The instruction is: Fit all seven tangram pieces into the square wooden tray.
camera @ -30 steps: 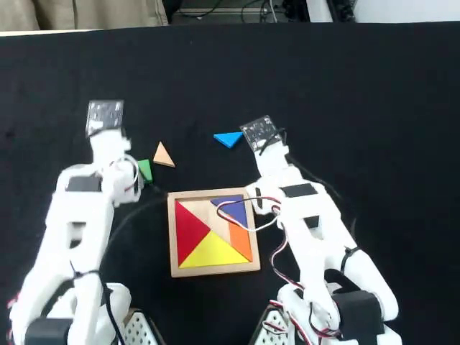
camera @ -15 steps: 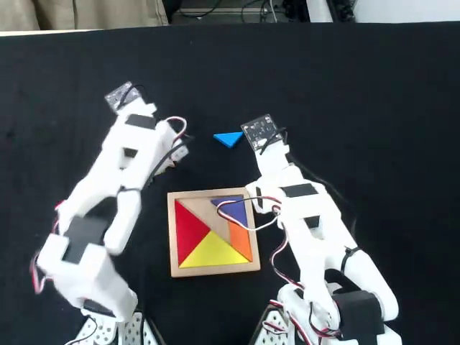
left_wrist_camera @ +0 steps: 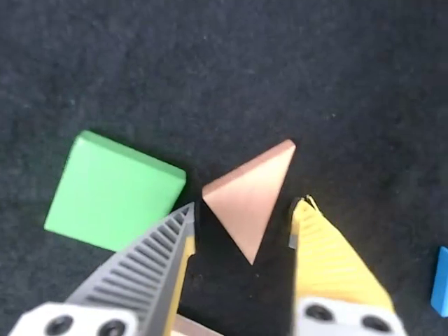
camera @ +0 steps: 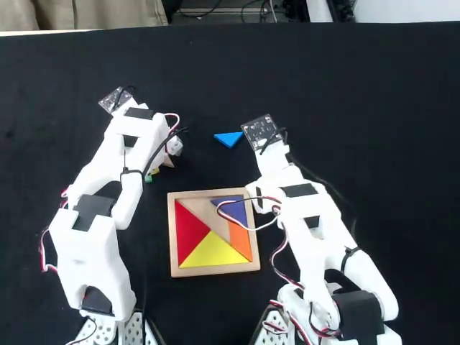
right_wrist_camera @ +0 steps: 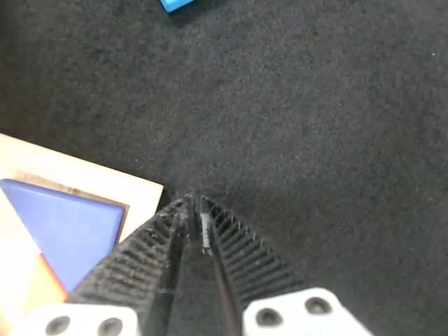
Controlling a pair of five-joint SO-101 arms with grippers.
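Count: 1 tray (camera: 171, 237). 4 pieces in it: red triangle (camera: 189, 228), yellow triangle (camera: 214, 253), orange piece (camera: 241, 243), purple-blue piece (right_wrist_camera: 66, 227). 3 loose, upper centre of the high view: blue triangle (camera: 228, 139), tan triangle (left_wrist_camera: 248, 192), green square (left_wrist_camera: 112, 192). 2 arms: left arm (camera: 108, 194), right arm (camera: 309, 223).

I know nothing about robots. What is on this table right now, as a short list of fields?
tray: square wooden tray, holding a red piece, yellow piece, orange piece and dark blue piece
loose pieces: tan triangle, green square and light blue triangle, on the black table
left gripper: open, one finger on either side of the tan triangle
right gripper: shut, empty, at the tray's corner
left to place: three pieces
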